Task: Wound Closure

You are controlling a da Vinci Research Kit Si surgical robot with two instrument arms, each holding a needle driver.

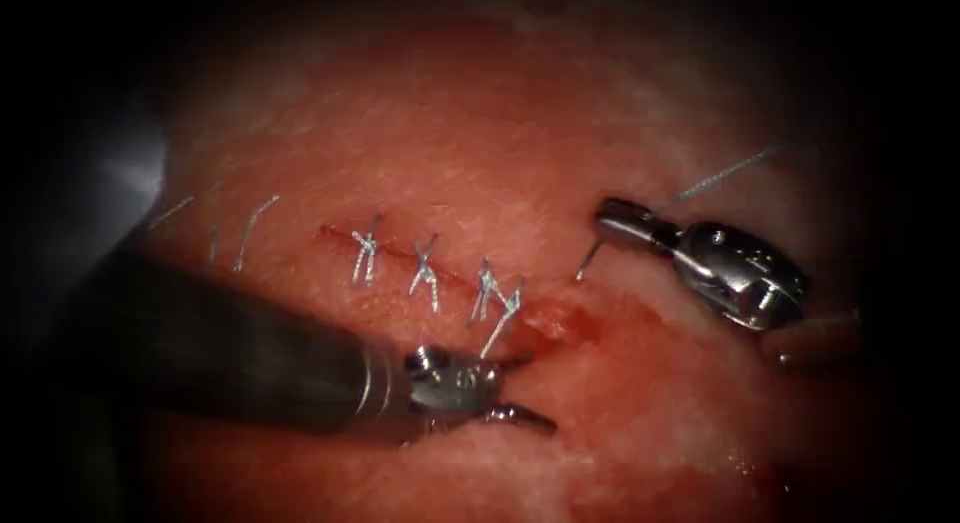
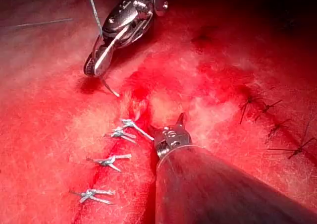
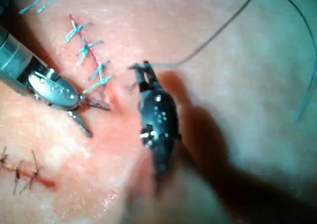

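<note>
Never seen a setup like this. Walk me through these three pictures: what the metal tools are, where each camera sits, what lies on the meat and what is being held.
This is a surgical practice robot stitching a cut in pork belly, the tissue. Each arm is a thin shaft ending in two small jaws.

The endoscope view looks down on the cut. The other two views come from cameras riding near each arm's wrist.

Four knotted stitches already close part of the cut, with red fluid around its unstitched end.

The right tool, on the right of the cut, has its jaws shut on the curved needle near one end; the needle's free end points down at the tissue, and I cannot tell whether it has entered. Thread trails away from that tool.

The left tool has its jaws open beside the unstitched end, holding nothing.
</note>
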